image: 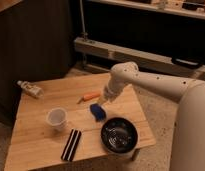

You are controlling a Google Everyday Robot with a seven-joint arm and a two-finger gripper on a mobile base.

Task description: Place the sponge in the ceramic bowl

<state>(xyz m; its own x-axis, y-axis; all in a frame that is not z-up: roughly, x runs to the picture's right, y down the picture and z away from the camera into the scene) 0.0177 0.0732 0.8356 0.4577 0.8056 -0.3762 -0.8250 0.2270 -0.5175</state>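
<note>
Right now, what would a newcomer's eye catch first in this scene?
The big white robot arm extends in from the right, its claw hanging right over the small deep-blue sponge in the middle of the wooden table. Next comes the round black ceramic bowl near the front right edge.

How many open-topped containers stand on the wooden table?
2: the translucent white plastic cup at centre-left, and the round black ceramic bowl at the front right. None seems hidden. The gripper is just above the small deep-blue sponge.
</note>
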